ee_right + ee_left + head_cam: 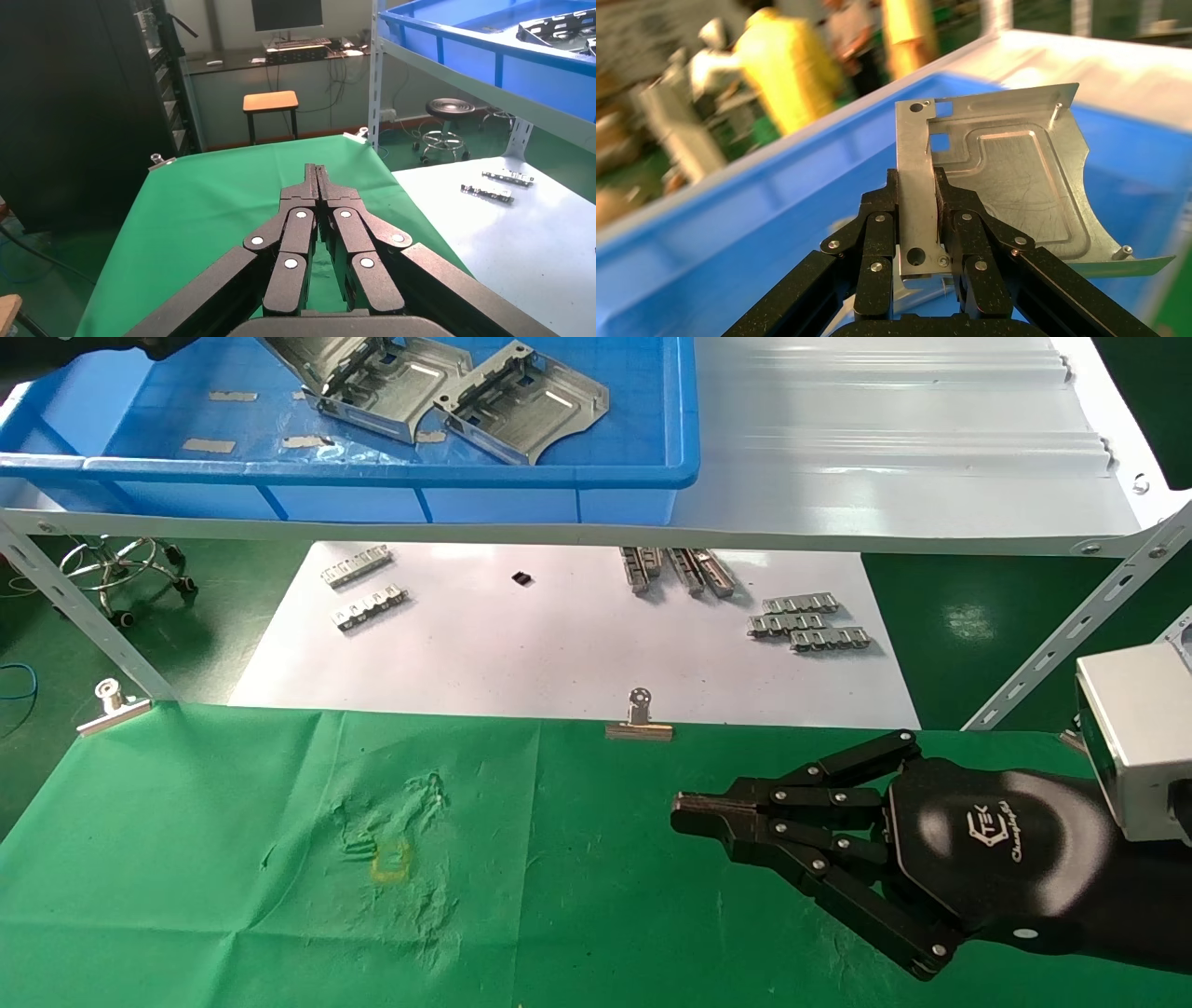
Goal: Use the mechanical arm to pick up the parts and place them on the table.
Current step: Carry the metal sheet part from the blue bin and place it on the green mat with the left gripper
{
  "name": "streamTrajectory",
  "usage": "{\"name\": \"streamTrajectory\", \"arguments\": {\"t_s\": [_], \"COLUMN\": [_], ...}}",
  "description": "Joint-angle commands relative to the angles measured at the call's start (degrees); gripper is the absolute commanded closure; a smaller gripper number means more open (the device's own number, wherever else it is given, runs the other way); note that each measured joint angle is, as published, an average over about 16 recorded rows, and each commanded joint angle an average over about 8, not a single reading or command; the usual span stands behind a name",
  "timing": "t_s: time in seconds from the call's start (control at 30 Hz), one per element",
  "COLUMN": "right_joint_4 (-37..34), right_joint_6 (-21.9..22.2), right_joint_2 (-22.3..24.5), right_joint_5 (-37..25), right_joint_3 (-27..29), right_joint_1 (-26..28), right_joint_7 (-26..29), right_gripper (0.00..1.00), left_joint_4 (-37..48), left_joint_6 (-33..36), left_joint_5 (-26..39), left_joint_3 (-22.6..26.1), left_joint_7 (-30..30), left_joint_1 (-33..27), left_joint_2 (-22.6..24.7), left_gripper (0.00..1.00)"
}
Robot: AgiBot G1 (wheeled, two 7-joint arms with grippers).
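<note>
My left gripper [917,184] is shut on the bent edge of a silvery stamped part [1011,182] and holds it upright above the blue bin [736,232]. In the head view only a dark bit of the left arm [158,344] shows at the top left corner. Two more parts [382,379] [521,398] lie in the bin [372,477]. My right gripper [684,810] is shut and empty, well above the right side of the green-cloth table [233,896]; it also shows in the right wrist view [317,172].
The bin stands on a pale grey ribbed shelf [894,439]. Below it a white sheet [559,645] carries toothed strips [805,624]. Binder clips [639,721] [112,705] edge the cloth. A yellowish mark [391,861] sits on its left middle. A stool [121,570] stands at the left.
</note>
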Motion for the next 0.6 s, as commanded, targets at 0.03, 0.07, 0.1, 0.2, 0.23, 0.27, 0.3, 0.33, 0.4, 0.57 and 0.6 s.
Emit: {"name": "streamTrajectory", "arguments": {"t_s": [0.03,0.07,0.1,0.2,0.23,0.27,0.3,0.33,0.4,0.57,0.6], "right_joint_4": [0.0,0.0,0.0,0.0,0.0,0.0,0.0,0.0,0.0,0.0,0.0], "right_joint_6": [0.0,0.0,0.0,0.0,0.0,0.0,0.0,0.0,0.0,0.0,0.0], "right_joint_2": [0.0,0.0,0.0,0.0,0.0,0.0,0.0,0.0,0.0,0.0,0.0], "right_joint_5": [0.0,0.0,0.0,0.0,0.0,0.0,0.0,0.0,0.0,0.0,0.0], "right_joint_3": [0.0,0.0,0.0,0.0,0.0,0.0,0.0,0.0,0.0,0.0,0.0], "right_joint_1": [0.0,0.0,0.0,0.0,0.0,0.0,0.0,0.0,0.0,0.0,0.0], "right_joint_7": [0.0,0.0,0.0,0.0,0.0,0.0,0.0,0.0,0.0,0.0,0.0], "right_gripper": [1.00,1.00,1.00,1.00,1.00,1.00,1.00,1.00,1.00,1.00,1.00], "left_joint_4": [-0.9,-1.2,-1.4,-2.4,-3.0,-3.7,-4.6,-5.8,-8.7,-18.0,-20.1], "left_joint_6": [4.3,6.0,7.8,12.1,13.2,14.0,14.6,15.1,15.4,15.4,15.3], "left_joint_5": [-0.3,-0.6,-0.9,-1.9,-2.3,-2.8,-3.5,-4.2,-5.7,-10.2,-11.1], "left_joint_3": [0.0,-0.1,-0.2,-0.3,-0.2,-0.1,0.0,0.3,0.9,3.6,4.3], "left_joint_7": [1.1,1.7,2.4,4.3,4.9,5.3,5.6,5.9,6.2,7.2,7.4], "left_joint_1": [0.4,0.7,1.1,2.5,3.0,3.7,4.4,5.2,6.9,11.7,12.7], "left_joint_2": [-0.9,-1.2,-1.5,-2.2,-2.4,-2.6,-2.9,-3.3,-4.2,-7.7,-8.5], "left_gripper": [1.00,1.00,1.00,1.00,1.00,1.00,1.00,1.00,1.00,1.00,1.00]}}
